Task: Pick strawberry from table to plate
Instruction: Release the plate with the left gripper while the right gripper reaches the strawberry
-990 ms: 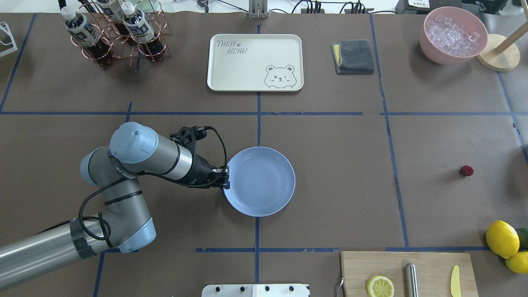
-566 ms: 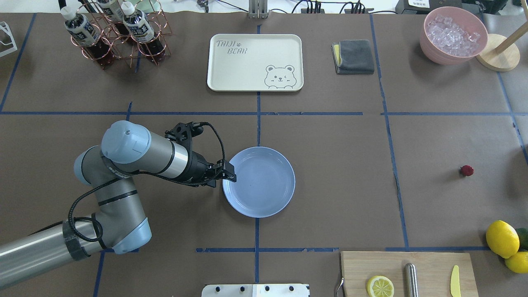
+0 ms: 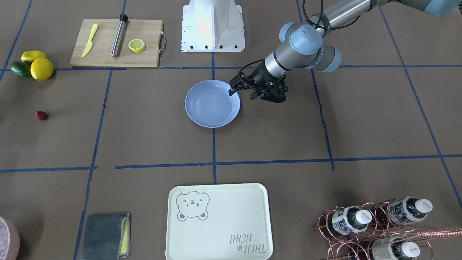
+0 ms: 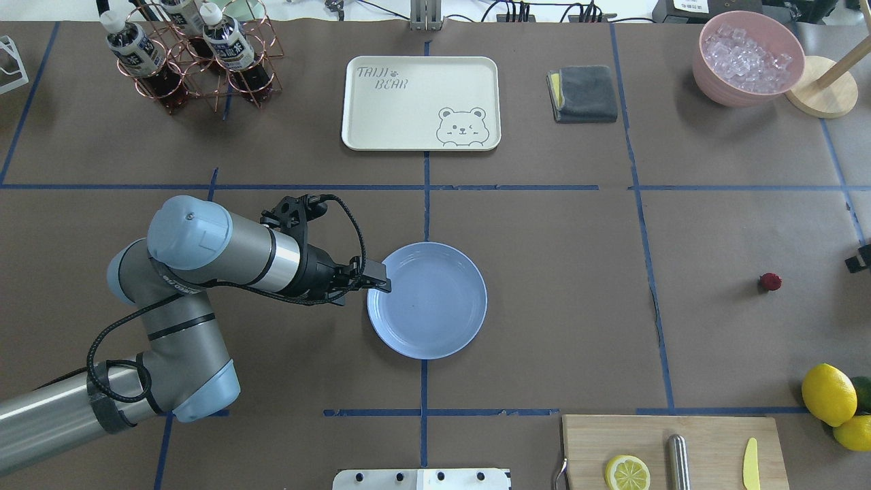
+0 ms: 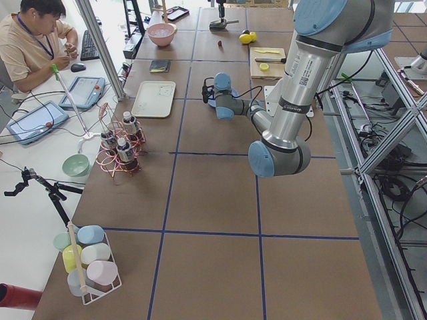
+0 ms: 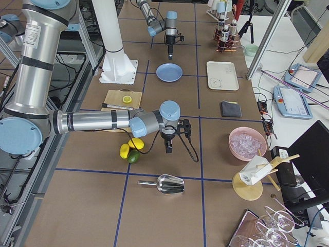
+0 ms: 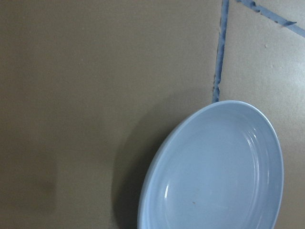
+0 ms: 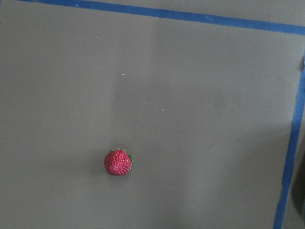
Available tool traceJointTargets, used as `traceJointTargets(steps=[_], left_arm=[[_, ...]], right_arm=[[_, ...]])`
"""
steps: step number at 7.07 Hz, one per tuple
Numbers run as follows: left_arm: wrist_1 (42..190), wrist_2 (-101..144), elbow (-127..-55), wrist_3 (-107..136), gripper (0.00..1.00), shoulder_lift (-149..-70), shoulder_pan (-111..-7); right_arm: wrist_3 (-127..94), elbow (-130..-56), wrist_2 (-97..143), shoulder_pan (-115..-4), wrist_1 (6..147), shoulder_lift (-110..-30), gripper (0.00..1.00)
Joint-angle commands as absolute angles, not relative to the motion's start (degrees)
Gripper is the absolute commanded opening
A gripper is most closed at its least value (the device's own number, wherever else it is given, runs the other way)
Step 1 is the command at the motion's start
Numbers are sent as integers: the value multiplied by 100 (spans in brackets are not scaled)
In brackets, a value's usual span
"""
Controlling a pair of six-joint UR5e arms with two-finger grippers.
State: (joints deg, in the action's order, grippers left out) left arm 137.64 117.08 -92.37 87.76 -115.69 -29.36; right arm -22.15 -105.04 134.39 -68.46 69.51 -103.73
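Observation:
The strawberry lies alone on the table at the robot's far right; the right wrist view has it small and red, low and left of centre. The light-blue plate sits empty mid-table. My left gripper hovers at the plate's left rim, pointing down, open and holding nothing. Only a black sliver of my right gripper shows at the overhead view's right edge, beyond the strawberry; I cannot tell whether it is open or shut.
Two lemons and an avocado lie near the front right. Beside them is a cutting board with a lemon half, a knife and a metal rod. At the back stand a cream bear tray, a grey cloth, a pink bowl of ice and a bottle rack.
My left gripper let go of the plate's left rim and the arm rose a little. A piece of the right gripper came into the overhead view's right edge.

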Motion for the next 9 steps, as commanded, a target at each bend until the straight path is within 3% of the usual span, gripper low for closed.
traceJointTargets(steps=[1, 3, 9], left_arm=[[13764, 11698, -9264, 8780, 100, -11566, -2953], [13764, 11698, -9298, 8780, 100, -11566, -2962], [13764, 11689, -9325, 8780, 100, -11558, -2971]], right_arm=[[-3056, -10066, 13070, -6250, 5815, -10362, 100], [-4039, -10002, 12623, -5820, 5154, -10318, 96], [-4676, -9809, 12226, -5292, 4905, -10169, 96]])
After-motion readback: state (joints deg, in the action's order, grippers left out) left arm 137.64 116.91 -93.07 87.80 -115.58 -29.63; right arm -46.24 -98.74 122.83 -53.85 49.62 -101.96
